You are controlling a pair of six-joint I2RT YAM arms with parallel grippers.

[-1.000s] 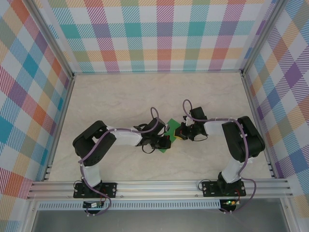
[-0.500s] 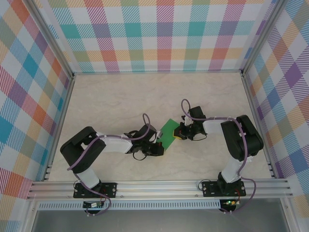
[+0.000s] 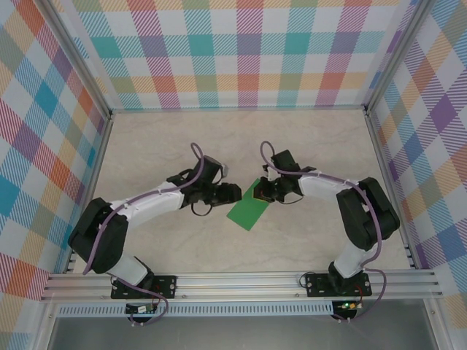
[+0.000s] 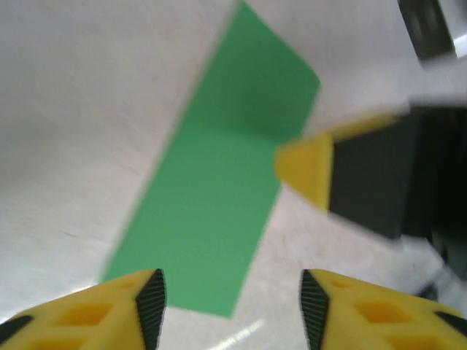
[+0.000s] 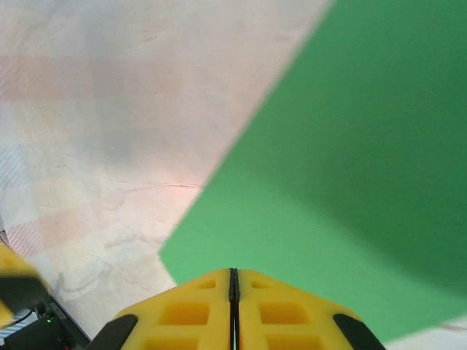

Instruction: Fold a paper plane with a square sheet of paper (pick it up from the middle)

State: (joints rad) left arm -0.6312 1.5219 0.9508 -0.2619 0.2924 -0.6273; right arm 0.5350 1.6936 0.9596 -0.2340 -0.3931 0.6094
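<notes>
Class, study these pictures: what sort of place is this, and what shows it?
Most likely a robotics lab test cell: a left arm and right arm bolted to an aluminium rail, a pale table boxed in by plaid walls, a green paper sheet between the arms.

pastel plaid walls (image 3: 248, 51) enclose a pale marbled tabletop (image 3: 175, 146), aluminium rail (image 3: 241, 284) along the near edge.

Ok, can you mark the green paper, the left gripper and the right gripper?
green paper (image 3: 246, 213), top external view, middle of its green face.
left gripper (image 4: 233, 297), left wrist view, midway between its fingertips.
right gripper (image 5: 233, 275), right wrist view, between its shut fingertips.
</notes>
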